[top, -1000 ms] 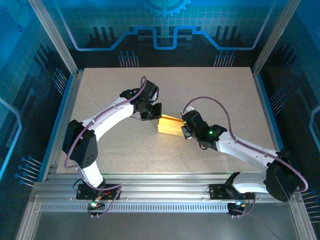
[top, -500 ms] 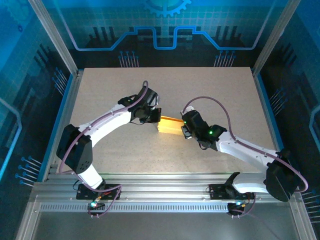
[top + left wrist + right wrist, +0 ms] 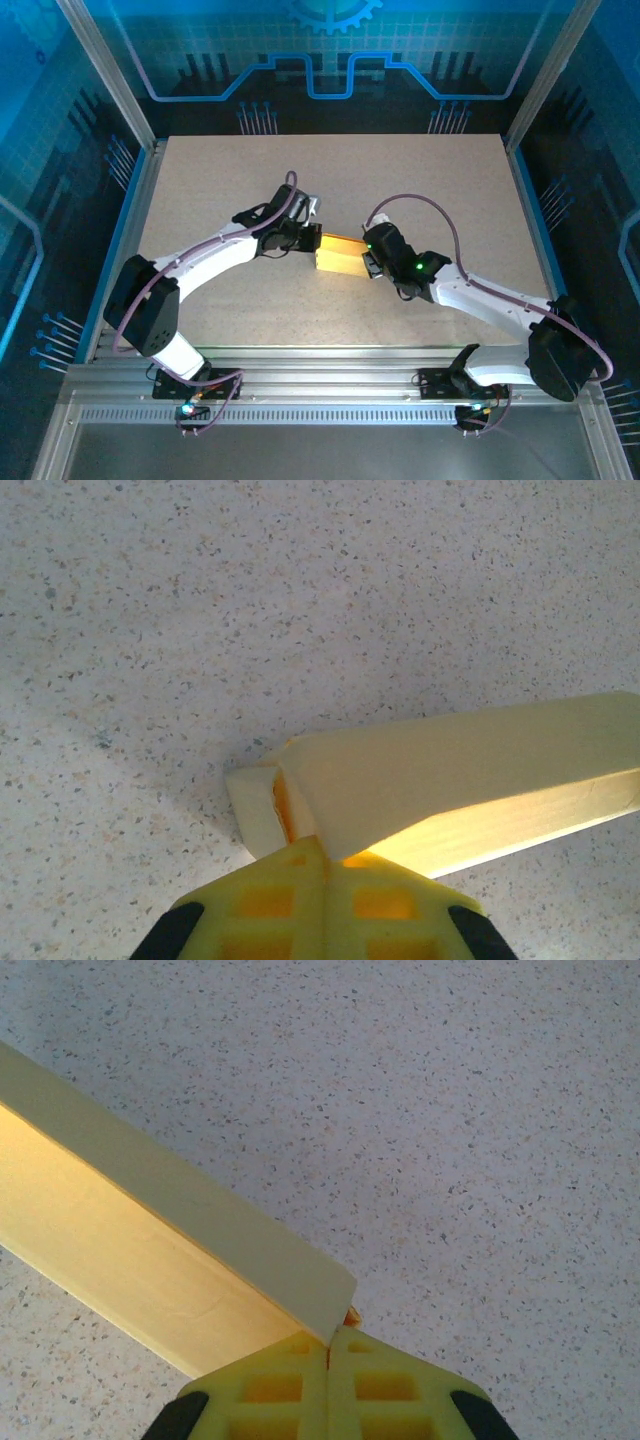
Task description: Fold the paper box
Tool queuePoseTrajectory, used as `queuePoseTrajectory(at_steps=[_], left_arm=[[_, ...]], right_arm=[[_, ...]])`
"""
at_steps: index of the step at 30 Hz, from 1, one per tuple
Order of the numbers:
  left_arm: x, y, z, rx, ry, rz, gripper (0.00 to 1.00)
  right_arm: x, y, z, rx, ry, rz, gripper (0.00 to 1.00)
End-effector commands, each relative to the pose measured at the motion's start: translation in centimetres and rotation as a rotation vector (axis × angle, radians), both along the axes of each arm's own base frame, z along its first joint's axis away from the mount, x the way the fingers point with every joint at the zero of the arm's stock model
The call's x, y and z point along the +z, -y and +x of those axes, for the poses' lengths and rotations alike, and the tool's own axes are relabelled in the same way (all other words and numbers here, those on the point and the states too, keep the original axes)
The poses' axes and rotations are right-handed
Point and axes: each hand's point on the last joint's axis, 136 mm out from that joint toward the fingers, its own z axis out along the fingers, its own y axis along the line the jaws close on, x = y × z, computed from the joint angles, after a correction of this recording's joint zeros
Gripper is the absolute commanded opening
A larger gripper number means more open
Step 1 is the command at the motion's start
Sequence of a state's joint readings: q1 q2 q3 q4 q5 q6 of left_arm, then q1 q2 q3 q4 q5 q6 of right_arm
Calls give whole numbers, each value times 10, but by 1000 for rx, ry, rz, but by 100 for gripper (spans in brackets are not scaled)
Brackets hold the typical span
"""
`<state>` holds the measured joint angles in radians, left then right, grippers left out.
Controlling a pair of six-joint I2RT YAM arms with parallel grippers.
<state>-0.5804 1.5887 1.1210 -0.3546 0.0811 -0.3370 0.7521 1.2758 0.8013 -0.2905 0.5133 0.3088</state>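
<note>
Near the middle of the speckled table (image 3: 450, 180) in the top view, a shade toward 6 o'clock: the paper box (image 3: 340, 256). Looks pale yellow-tan, thin-walled, folded into a slim rectangular block. Lies lengthwise from 9 to 3 o'clock. Pinched at the 9 o'clock end by the left gripper (image 3: 308, 240) and at the 3 o'clock end by the right gripper (image 3: 371, 262).

From the left wrist, stretches as a long bar (image 3: 450, 770) from the 6 o'clock edge out toward 3 o'clock. Shows a matte, paler upper face and a glowing warm-yellow lower face, plus a small end flap bent out toward 9 o'clock with an orange slit behind it. Throws a soft shadow on the table. Meets the left gripper (image 3: 325, 865) at its seam, yellow pads pressed together on the cardboard edge.

From the right wrist, slants (image 3: 150, 1250) from 9 o'clock down to 6 o'clock, with one crisp fold between the pale face and the brighter one. Ends in a sharp corner nipped by the right gripper (image 3: 328, 1345), pads closed tight.
</note>
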Motion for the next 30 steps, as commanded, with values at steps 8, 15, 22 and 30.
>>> queuePoseTrajectory(at_steps=[8,15,22,30], left_arm=[[-12,17,-20,-97,14,-38,0],[-27,14,-26,-96,12,-28,0],[-36,11,-32,-109,13,7,0],[-38,6,-31,-104,22,32,0]], right_arm=[[-14,-16,-7,9,-12,81,0],[-22,-15,-12,20,4,116,1],[-5,-15,-14,47,53,135,14],[25,-11,-21,88,117,162,67]])
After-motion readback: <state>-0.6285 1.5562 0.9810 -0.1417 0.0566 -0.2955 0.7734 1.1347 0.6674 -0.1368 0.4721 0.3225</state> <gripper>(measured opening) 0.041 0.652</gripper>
